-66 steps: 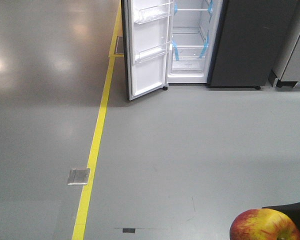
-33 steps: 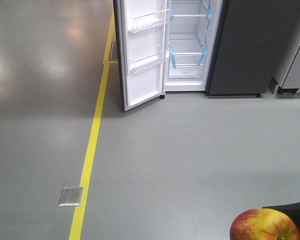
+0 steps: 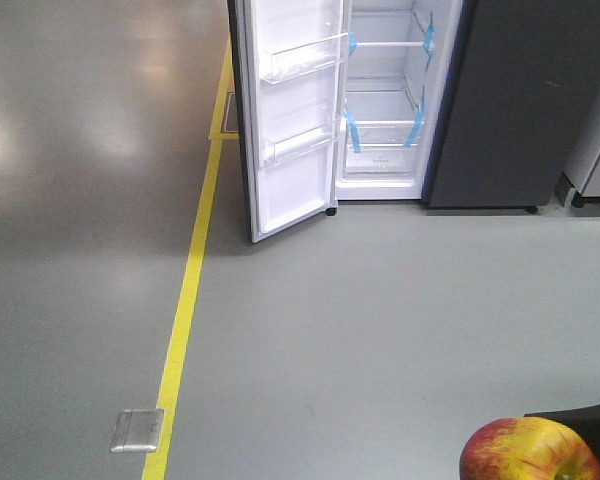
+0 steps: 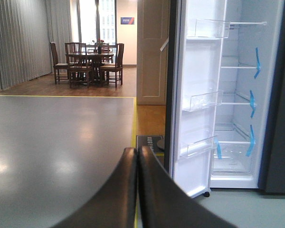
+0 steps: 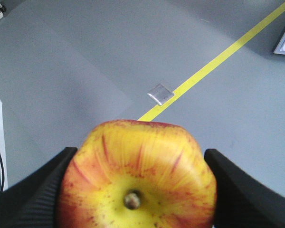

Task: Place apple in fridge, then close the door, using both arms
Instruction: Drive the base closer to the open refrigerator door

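1. The right gripper [image 5: 138, 190] is clamping the apple [image 5: 137, 175] between its two black fingers [image 5: 35, 192]. In the wrist view, one finger is pressing at the apple's 9 o'clock side and the other at 3 o'clock. The apple's stem end is facing the camera.
2. The left gripper [image 4: 137, 152] is carrying nothing, and its fingers are lying pressed together with no gap between them.
3. In the front view the apple is showing at the 5 o'clock corner. It is well apart from the fridge [image 3: 510, 100], which is standing at 1 o'clock.
4. The door [image 3: 290, 180] is standing wide open at 12 o'clock, on the 9 o'clock side of the fridge's opening. Its white inner face and clear bins [image 3: 302, 62] are facing the camera.
5. White shelves [image 3: 380, 122] marked with blue tape [image 3: 352, 128] are showing inside the fridge.
6. A yellow line [image 3: 185, 300] is running along the grey floor [image 3: 380, 320] from 7 o'clock up towards the door's foot. A metal plate [image 3: 137, 430] is lying just beside it at 7 o'clock.
7. In the left wrist view a table with chairs [image 4: 90, 59] is standing far off at 10 o'clock.
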